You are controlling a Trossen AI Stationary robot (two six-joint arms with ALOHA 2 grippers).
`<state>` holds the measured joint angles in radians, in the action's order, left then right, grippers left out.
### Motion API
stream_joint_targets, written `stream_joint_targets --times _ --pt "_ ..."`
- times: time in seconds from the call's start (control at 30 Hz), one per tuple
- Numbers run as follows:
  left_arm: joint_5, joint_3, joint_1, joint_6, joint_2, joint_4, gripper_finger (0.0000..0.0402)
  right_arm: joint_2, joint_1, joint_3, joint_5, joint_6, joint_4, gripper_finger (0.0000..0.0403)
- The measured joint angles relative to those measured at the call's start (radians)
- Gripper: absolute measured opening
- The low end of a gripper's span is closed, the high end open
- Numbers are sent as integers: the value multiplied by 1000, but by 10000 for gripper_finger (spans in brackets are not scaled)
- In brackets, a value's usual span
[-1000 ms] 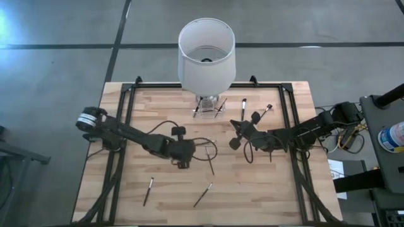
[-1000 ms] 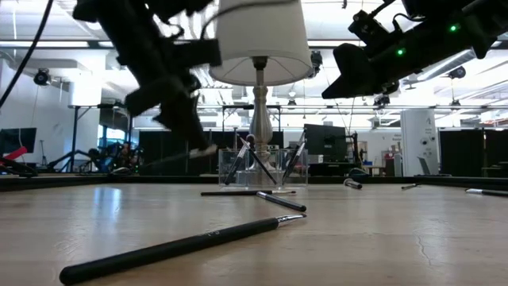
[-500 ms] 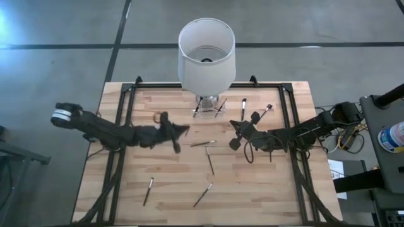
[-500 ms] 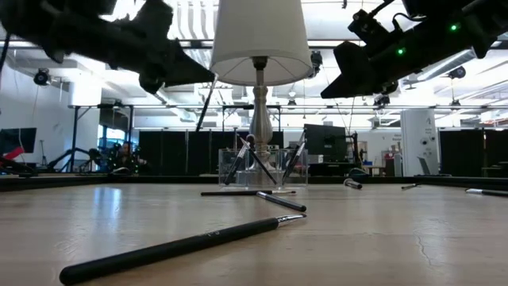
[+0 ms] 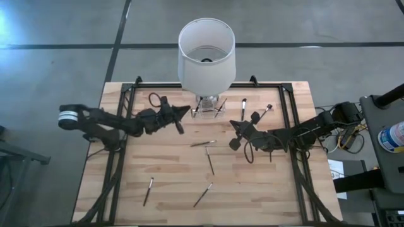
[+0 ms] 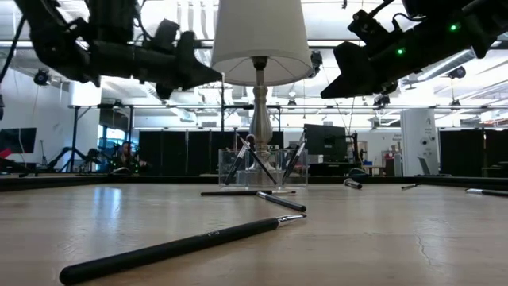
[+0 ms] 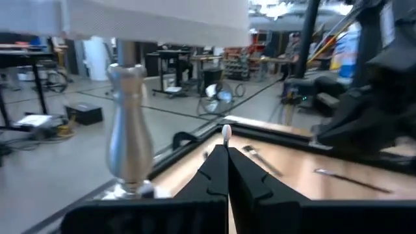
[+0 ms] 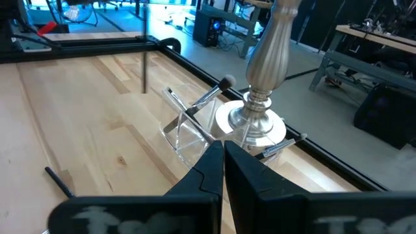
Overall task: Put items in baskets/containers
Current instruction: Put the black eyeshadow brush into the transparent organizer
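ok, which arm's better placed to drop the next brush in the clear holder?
Left. The left gripper is shut on a brush and hangs right beside the clear holder at the lamp's base. The right gripper hovers farther off, fingers shut on nothing.

High cam looks straight down on the whole table (image 5: pixel 252 183), far up. Low cam sits at table height, looks level across to the lamp (image 6: pixel 260 48) & room behind; nearest brush (image 6: pixel 171 249) is v. close. Left wrist cam looks past its fingers (image 7: pixel 214 175) at the lamp stem, close. Right wrist cam looks down at the clear holder (image 8: pixel 195 130). All 4 share the lamp.
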<state>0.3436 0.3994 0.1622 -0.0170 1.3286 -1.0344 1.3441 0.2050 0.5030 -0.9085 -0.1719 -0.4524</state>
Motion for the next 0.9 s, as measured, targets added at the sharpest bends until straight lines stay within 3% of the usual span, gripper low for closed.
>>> stream_joint_targets --times 0.4,0.7,0.8,0.9 --pt "-85 93 147 3 138 0 0 0 0 0 0 1 1 8" --pt "-100 100 183 -27 252 6 0 0 0 0 0 7 2 9" --pt "-101 100 183 -26 252 20 0 0 0 0 0 7 2 8" --pt "-100 100 183 1 187 170 0 0 0 0 0 7 3 9"
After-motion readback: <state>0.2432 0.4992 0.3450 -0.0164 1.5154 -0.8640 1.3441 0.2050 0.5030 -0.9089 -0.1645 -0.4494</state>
